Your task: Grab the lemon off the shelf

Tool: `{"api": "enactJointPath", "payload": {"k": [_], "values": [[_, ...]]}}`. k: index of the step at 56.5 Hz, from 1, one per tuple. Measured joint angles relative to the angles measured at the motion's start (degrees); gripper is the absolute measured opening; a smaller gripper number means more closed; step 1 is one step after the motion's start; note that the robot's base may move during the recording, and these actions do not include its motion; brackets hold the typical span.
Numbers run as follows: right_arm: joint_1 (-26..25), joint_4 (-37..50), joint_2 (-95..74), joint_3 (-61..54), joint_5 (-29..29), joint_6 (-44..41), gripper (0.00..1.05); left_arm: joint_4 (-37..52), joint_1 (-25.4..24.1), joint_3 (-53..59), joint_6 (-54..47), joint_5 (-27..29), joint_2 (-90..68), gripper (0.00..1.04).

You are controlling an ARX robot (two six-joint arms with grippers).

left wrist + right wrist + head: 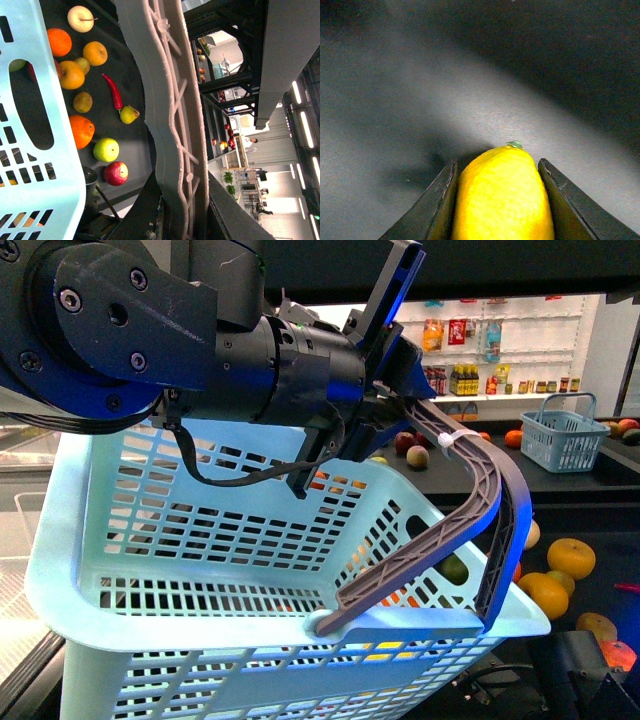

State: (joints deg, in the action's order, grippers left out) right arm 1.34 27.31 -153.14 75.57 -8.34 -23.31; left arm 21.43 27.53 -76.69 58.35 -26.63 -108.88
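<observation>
Grasp looks made — the right gripper (497,165) is closed on the lemon (502,200), just above or on the dark shelf tray (395,100); lifting it clear seems left — the left gripper (405,400) clamps the basket handle (470,495)

Left arm (130,330): matte black, bulky rounded housing on the near left, narrowing to a round barrel.
Screws (137,280): dark socket heads set in recessed holes on the housing's flat face.
Cable (225,478): thin, black — loops loosely under the barrel.
Wrist plate (392,290): flat black slab, edges catching blue light.
Right fingers (439,202): two dark grey wedge plates — smooth inner faces, bevelled edges.
</observation>
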Motion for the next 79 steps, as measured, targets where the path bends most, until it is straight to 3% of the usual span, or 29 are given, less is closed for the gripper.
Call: {"api": "enactJointPath", "payload": {"k": [28,37,55,79], "values": [[-11.34,1.11,17.7,-3.41,-0.07,7.02,0.43,0.0,0.0,0.0,0.0,0.0,0.0,0.12],[-12.61,1.2,25.66,-4.72,-1.75,10.95,0.43,0.0,0.0,0.0,0.0,0.02,0.0,0.12],[-6.91,-0.83,40.89,-5.62,-6.69,23.39,0.43,0.0,0.0,0.0,0.0,0.02,0.0,0.12],[1.53,-0.63,41.75,-9.66,-8.2,33.51,0.42,0.0,0.0,0.0,0.02,-0.07,0.0,0.12]]}}
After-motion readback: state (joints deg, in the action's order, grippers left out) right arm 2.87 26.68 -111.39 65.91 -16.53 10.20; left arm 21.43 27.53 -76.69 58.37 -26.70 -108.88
